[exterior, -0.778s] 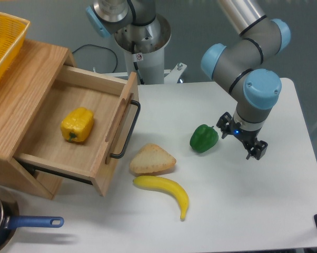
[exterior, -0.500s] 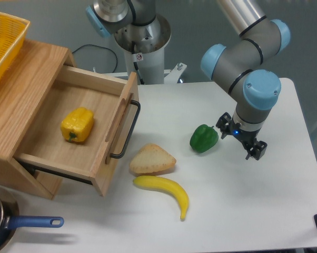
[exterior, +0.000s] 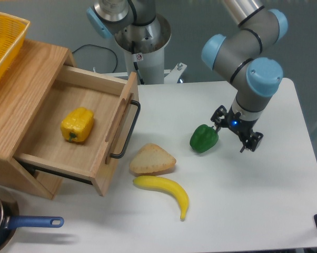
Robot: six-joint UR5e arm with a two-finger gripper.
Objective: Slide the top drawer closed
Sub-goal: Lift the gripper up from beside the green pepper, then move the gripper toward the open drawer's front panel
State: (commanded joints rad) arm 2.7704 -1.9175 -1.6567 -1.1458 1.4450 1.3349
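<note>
Gripper (exterior: 235,132) shifted left, top drawer (exterior: 79,132) open.

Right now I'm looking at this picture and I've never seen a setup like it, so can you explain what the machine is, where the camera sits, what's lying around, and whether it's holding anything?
The grey and blue machine is a robot arm. At its tip is a two-finger gripper, open and holding nothing. One fixed camera looks down at the white table from above and in front.

On the left stands a wooden cabinet with its top drawer pulled out. The drawer has a black bar handle and a yellow pepper inside.

On the table lie a green pepper just beside the gripper, a piece of bread and a banana. A pan with a blue handle sits at the bottom left, a yellow basket at the top left.
</note>
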